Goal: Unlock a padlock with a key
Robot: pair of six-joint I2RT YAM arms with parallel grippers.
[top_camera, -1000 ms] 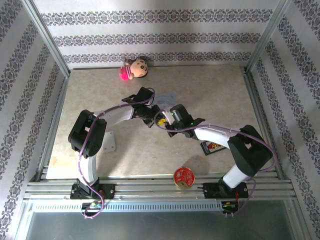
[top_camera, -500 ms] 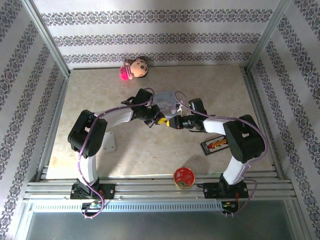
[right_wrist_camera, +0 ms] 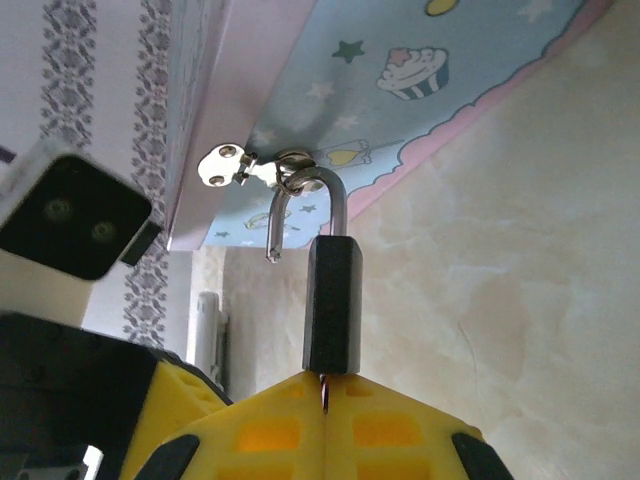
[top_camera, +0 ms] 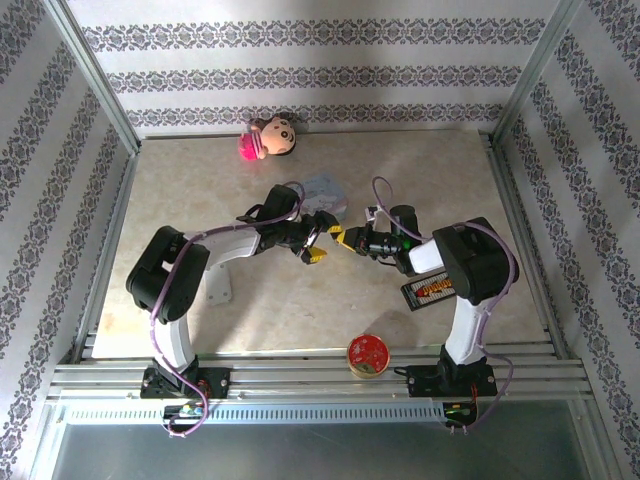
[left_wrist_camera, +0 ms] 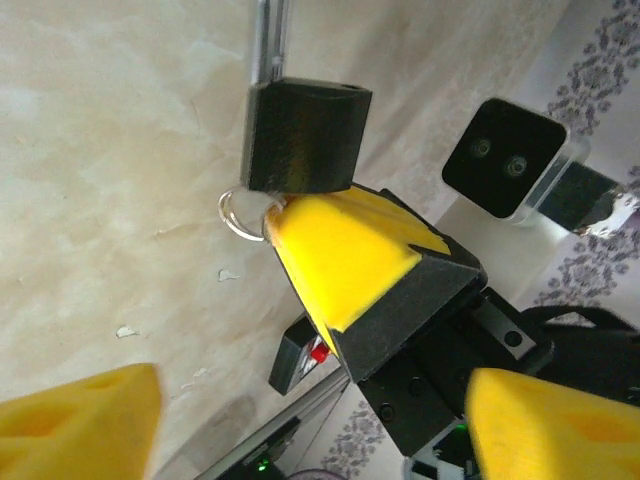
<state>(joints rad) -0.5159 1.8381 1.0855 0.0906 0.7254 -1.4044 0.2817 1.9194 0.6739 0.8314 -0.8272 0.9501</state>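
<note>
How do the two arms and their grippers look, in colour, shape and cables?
The left arm and the right arm are alike: white links, bulky black joints, and a thin purple cable looping along each. The left gripper and the right gripper have yellow wedge-shaped fingers with square hollows, on black mounts. Each wrist carries a white camera box with a black face.
</note>
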